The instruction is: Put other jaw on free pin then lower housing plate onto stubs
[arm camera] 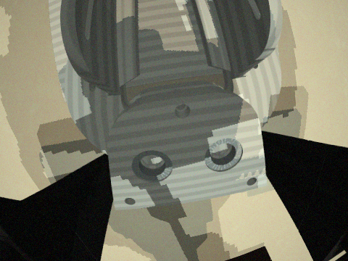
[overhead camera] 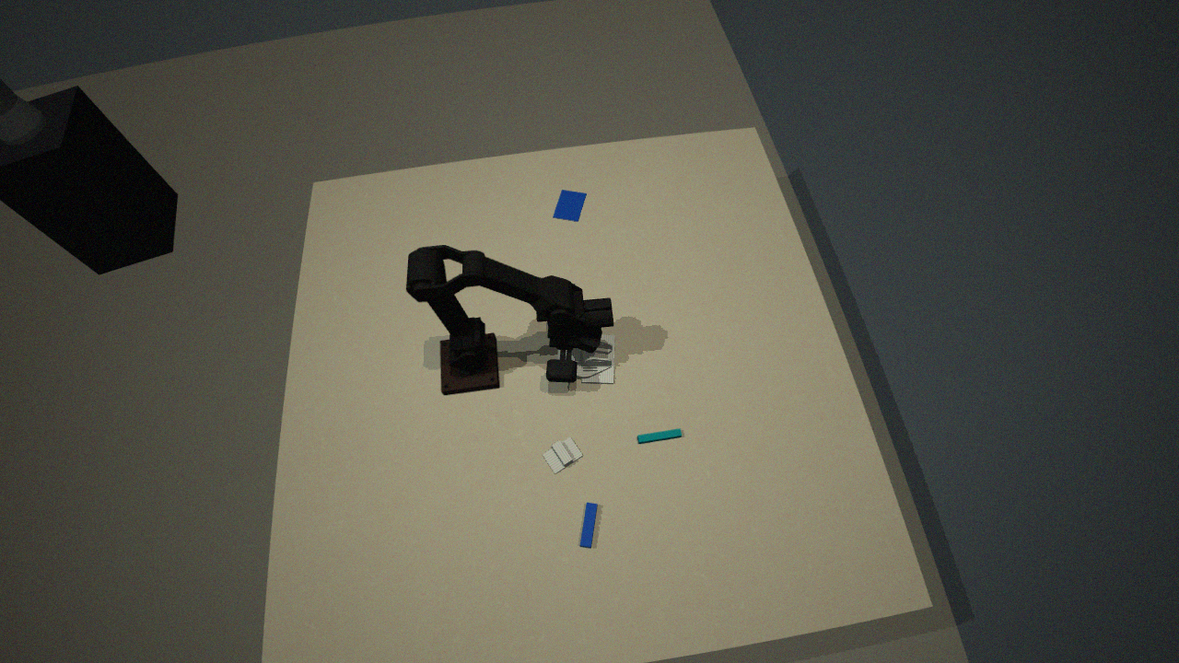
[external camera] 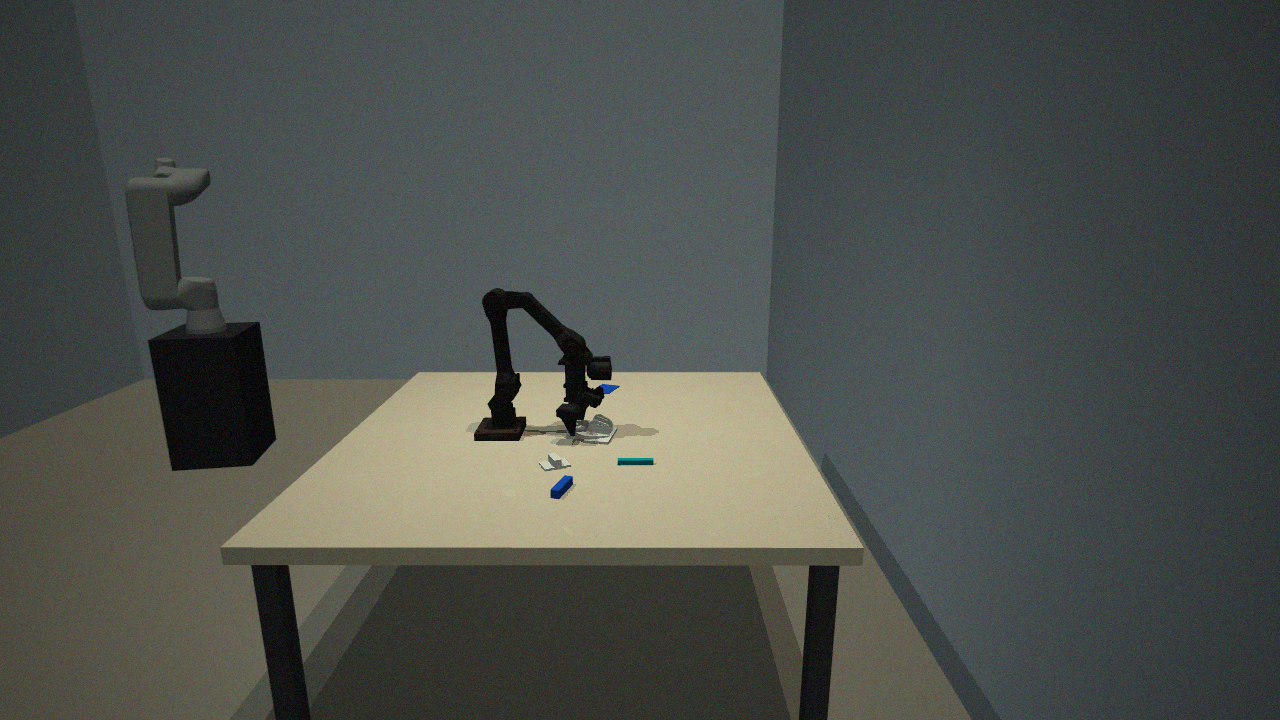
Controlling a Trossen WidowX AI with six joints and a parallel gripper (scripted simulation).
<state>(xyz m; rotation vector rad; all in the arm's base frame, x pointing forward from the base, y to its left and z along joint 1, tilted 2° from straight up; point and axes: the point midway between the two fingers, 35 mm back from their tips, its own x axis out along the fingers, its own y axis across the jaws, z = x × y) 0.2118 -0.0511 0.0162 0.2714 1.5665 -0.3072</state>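
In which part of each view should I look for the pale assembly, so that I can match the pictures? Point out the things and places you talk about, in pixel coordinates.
Top: the pale assembly (overhead camera: 600, 372) (external camera: 599, 431) (arm camera: 98, 25) is near the centre, partly hidden by the arm.
Exterior: just below and left of centre.
Wrist: large, across the top and middle.
Shared landmark: the black jaws (overhead camera: 573, 355) (external camera: 572, 431) (arm camera: 188, 167).
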